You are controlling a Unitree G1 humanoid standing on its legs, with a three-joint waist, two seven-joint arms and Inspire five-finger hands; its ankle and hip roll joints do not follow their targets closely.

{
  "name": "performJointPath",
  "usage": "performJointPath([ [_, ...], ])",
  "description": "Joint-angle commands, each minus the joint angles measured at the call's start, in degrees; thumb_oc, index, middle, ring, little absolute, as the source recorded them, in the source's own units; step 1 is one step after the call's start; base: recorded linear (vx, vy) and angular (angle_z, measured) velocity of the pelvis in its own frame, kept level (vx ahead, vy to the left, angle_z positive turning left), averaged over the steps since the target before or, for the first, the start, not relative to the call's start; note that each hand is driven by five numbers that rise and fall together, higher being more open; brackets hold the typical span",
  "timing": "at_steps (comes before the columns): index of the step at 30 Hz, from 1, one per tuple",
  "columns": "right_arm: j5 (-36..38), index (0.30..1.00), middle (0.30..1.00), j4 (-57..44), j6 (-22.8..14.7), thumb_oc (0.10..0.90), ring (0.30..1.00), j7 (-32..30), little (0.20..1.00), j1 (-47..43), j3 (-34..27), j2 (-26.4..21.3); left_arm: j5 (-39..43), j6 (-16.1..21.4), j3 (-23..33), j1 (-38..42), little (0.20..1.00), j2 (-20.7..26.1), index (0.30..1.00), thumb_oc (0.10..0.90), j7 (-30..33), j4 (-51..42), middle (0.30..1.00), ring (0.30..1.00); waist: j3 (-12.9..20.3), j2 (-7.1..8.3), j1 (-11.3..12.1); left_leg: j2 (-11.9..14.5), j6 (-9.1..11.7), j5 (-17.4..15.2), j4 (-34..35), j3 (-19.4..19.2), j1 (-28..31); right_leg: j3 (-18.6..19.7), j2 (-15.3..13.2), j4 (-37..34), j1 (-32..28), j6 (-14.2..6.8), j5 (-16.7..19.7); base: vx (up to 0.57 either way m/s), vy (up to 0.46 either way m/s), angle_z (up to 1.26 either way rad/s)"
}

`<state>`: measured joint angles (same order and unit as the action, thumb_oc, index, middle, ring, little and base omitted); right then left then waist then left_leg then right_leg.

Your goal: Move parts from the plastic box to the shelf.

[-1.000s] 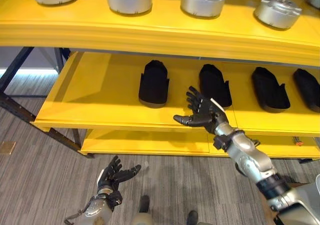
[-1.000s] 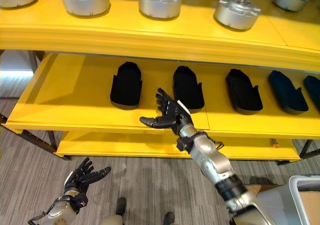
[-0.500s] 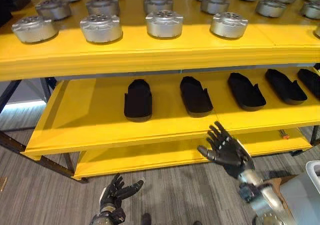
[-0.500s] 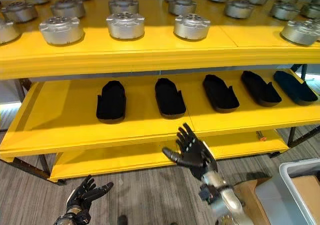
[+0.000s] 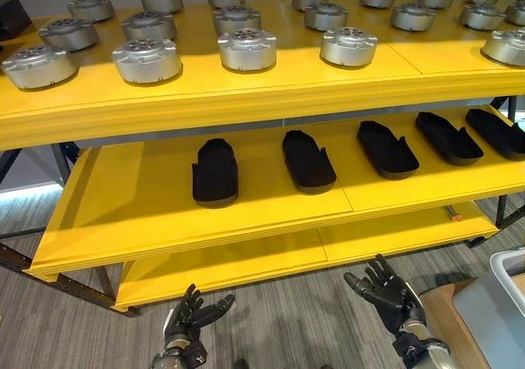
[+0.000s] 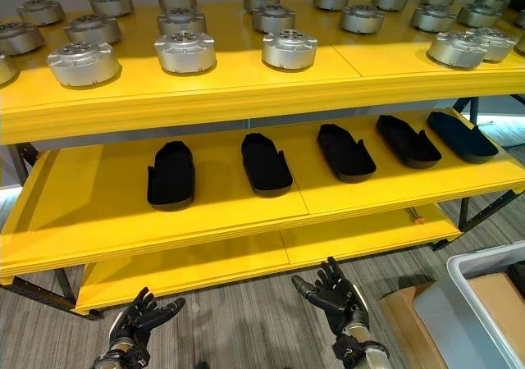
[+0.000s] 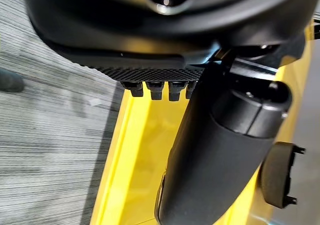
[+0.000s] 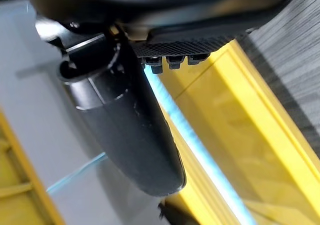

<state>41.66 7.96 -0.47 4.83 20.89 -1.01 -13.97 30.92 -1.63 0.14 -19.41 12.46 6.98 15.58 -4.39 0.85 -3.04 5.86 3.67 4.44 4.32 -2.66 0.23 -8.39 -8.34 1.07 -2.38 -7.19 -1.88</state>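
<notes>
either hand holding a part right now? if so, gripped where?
Nothing is held. The left hand and the right hand are both open and empty, low in front of the yellow shelf.

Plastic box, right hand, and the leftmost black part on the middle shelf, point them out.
plastic box (image 6: 484,264): right eye view, near rim.
right hand (image 6: 335,293): right eye view, palm.
leftmost black part (image 6: 171,174): right eye view, top surface.

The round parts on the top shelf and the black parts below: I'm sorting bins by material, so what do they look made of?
Round parts: probably bare cast or machined metal, silver-grey with a dull sheen. Black parts: likely matte plastic or rubber, no glints; hard to tell which.
</notes>
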Motion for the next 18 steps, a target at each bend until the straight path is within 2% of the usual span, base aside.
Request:
performJointPath([
  [1,-0.84,1.000,1.000,-3.00,-7.21,0.900,1.000,-0.36,1.000,-5.23,-3.69,1.41,-2.05,6.56,4.31,2.61,1.000,5.43,1.000,0.900,-0.17,-6.69,1.000,1.000,-0.05,3.53,-0.49,3.23,-0.19,-9.04,-7.90,1.03,-1.95,-0.61,-5.86,-1.04,-3.00,-4.16,0.71,-0.02,0.112,-0.06],
  [3,-1.30,1.000,1.000,-2.89,-7.43,0.900,1.000,-0.76,1.000,-5.05,-4.33,1.95,-2.68,6.84,3.79,3.35,1.000,6.01,1.000,0.900,-0.31,-7.06,1.000,1.000,-0.42,3.68,-1.17,2.36,-0.79,-10.02,-9.06,0.50,-2.53,0.32,-6.79,-0.76,-1.92,-4.71,1.96,-0.04,0.139,-0.10],
  [6,-1.83,1.000,1.000,-2.75,-7.40,0.900,1.000,-0.89,1.000,-4.80,-4.32,2.22,-3.60,7.12,2.51,4.84,1.000,7.06,1.000,0.900,-0.36,-7.48,1.000,1.000,-1.32,3.90,-2.67,0.68,-2.40,-11.73,-10.86,-1.02,-3.35,3.89,-8.22,0.80,1.33,-5.68,4.73,-0.07,0.183,-0.26],
  [8,-1.79,1.000,1.000,-2.67,-7.55,0.900,1.000,-1.03,1.000,-4.89,-4.56,2.51,-4.82,7.42,1.64,5.89,1.000,8.21,1.000,0.900,-0.72,-7.45,1.000,1.000,-2.45,4.02,-3.97,-0.62,-3.74,-12.52,-11.34,-2.00,-3.79,6.99,-9.17,2.62,4.25,-6.23,7.78,-0.14,0.252,-0.66],
  [9,-1.42,1.000,1.000,-2.89,-7.69,0.900,1.000,-0.88,1.000,-4.24,-5.42,2.97,-5.84,7.77,0.77,6.71,1.000,9.23,1.000,0.900,-1.30,-7.12,1.000,1.000,-3.73,3.92,-5.66,-1.81,-4.77,-13.26,-11.37,-3.62,-3.77,9.59,-9.76,3.81,6.74,-6.52,11.60,-0.12,0.209,-0.81],
  [10,-1.42,1.000,1.000,-2.89,-7.68,0.900,1.000,-0.88,1.000,-4.27,-5.42,3.00,-5.84,7.78,0.78,6.74,1.000,9.25,1.000,0.900,-1.31,-7.10,1.000,1.000,-3.50,3.98,-5.60,-1.88,-4.78,-13.05,-11.25,-3.73,-4.01,9.73,-9.81,3.79,7.10,-6.52,11.73,-0.11,0.219,-0.77],
  [12,-1.22,1.000,1.000,-2.30,-8.09,0.900,1.000,-1.28,1.000,-4.28,-5.80,3.54,-6.12,8.18,0.64,7.20,1.000,10.07,1.000,0.900,-1.17,-7.06,1.000,1.000,-5.10,3.65,-6.90,-2.10,-5.29,-13.90,-11.88,-5.79,-3.68,10.05,-9.85,4.86,9.65,-6.57,14.48,-0.09,0.168,-0.58],
  [13,-1.09,1.000,1.000,-2.00,-8.40,0.900,1.000,-1.51,1.000,-4.47,-5.86,3.73,-6.07,8.34,0.79,7.40,1.000,10.25,1.000,0.900,-0.89,-6.99,1.000,1.000,-6.18,3.44,-7.04,-2.01,-5.61,-14.41,-12.55,-7.50,-3.61,7.53,-9.73,5.88,11.35,-6.33,14.48,-0.13,0.246,-0.57],
  [14,-1.33,1.000,1.000,-1.72,-8.76,0.900,1.000,-1.79,1.000,-4.32,-5.79,3.69,-5.70,8.42,1.24,7.44,1.000,10.15,1.000,0.900,-0.68,-6.99,1.000,1.000,-7.12,3.01,-6.43,-1.77,-5.86,-15.16,-13.03,-10.00,-3.08,1.37,-10.41,6.94,12.50,-5.73,12.89,-0.10,0.192,-0.82],
  [15,-1.34,1.000,1.000,-1.72,-8.75,0.900,1.000,-1.79,1.000,-4.33,-5.80,3.68,-5.70,8.42,1.23,7.46,1.000,10.14,1.000,0.900,-0.68,-6.98,1.000,1.000,-7.24,2.99,-6.42,-1.73,-5.85,-15.24,-13.11,-9.98,-3.00,1.35,-10.38,6.97,12.39,-5.72,12.84,-0.02,0.266,-1.99],
  [16,-1.54,1.000,1.000,-1.59,-9.14,0.900,1.000,-2.33,1.000,-3.71,-5.73,3.50,-5.08,8.52,1.87,6.61,1.000,9.13,1.000,0.900,-0.61,-7.27,1.000,1.000,-8.04,1.83,-5.53,-0.91,-6.09,-17.64,-13.24,-13.41,-0.40,-8.11,-12.25,8.53,11.12,-5.17,9.03,0.03,0.191,-1.99],
  [17,-1.77,1.000,1.000,-1.70,-9.16,0.900,1.000,-2.40,1.000,-3.71,-5.52,3.19,-4.58,8.59,2.15,6.34,1.000,8.64,1.000,0.900,-0.45,-7.34,1.000,1.000,-8.06,1.82,-5.11,-0.70,-6.27,-18.09,-13.50,-15.47,0.52,-11.53,-12.83,8.55,10.78,-4.68,8.30,0.04,0.200,-1.82],
  [18,-2.16,1.000,1.000,-1.66,-9.09,0.900,1.000,-2.48,1.000,-3.98,-5.13,3.05,-4.33,8.53,2.19,6.28,1.000,8.23,1.000,0.900,-0.52,-7.40,1.000,1.000,-7.87,1.81,-5.28,-0.52,-6.28,-18.07,-13.13,-16.77,1.38,-11.51,-12.66,8.38,11.02,-4.58,8.12,0.04,0.049,-0.92],
])
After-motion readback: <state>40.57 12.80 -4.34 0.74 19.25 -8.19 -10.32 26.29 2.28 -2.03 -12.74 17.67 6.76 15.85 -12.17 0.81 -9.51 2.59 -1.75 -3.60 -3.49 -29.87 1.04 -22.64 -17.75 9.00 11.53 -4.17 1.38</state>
